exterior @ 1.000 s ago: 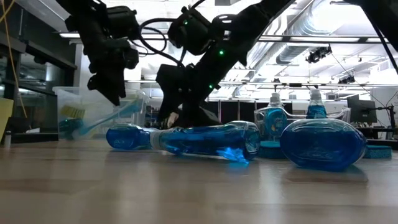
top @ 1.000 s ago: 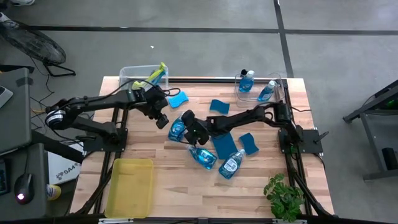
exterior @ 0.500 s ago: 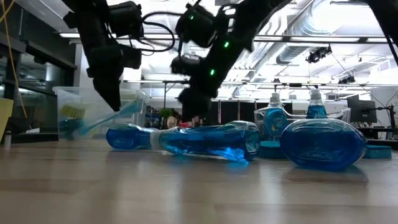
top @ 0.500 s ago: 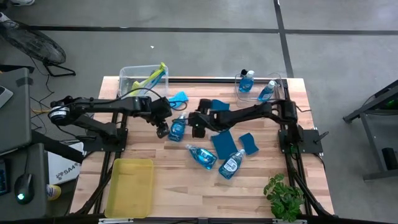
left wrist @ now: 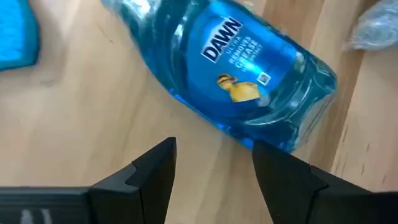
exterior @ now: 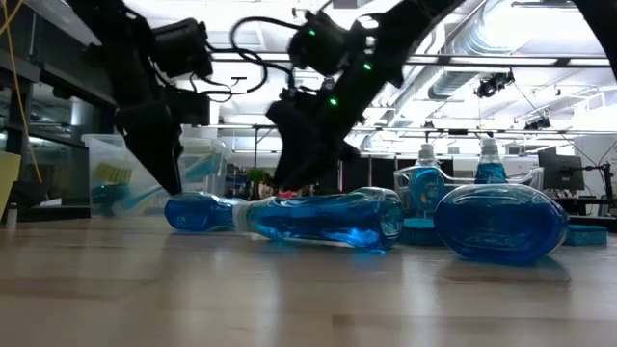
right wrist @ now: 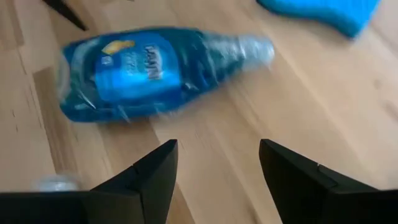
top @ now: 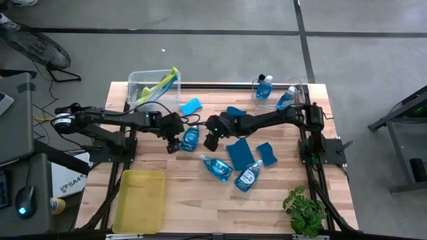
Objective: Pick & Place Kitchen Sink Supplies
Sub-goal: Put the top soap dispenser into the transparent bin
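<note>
**A:** ok so why were both arms crowding that one soap bottle in the middle of the surface?

**B:** My read: it was lying flat on its side, apart from the other loose stuff, so it was the easy pick. The left claw sat just beside its base end, fingers spread, nothing in them. The right claw hovered on the other side, also released and empty. The bottle wasn't touched by either as far as I could tell.

**A:** and the rest?

**B:** Two more bottles lay on their sides nearer the front, with flat blue sponges beside them, presumably still waiting to be sorted. The brush leaned in the clear bin at the back left, and two bottles stood in the back-right bin, so I'd guess that's where this one belonged. The yellow tray held nothing I could see.
</note>
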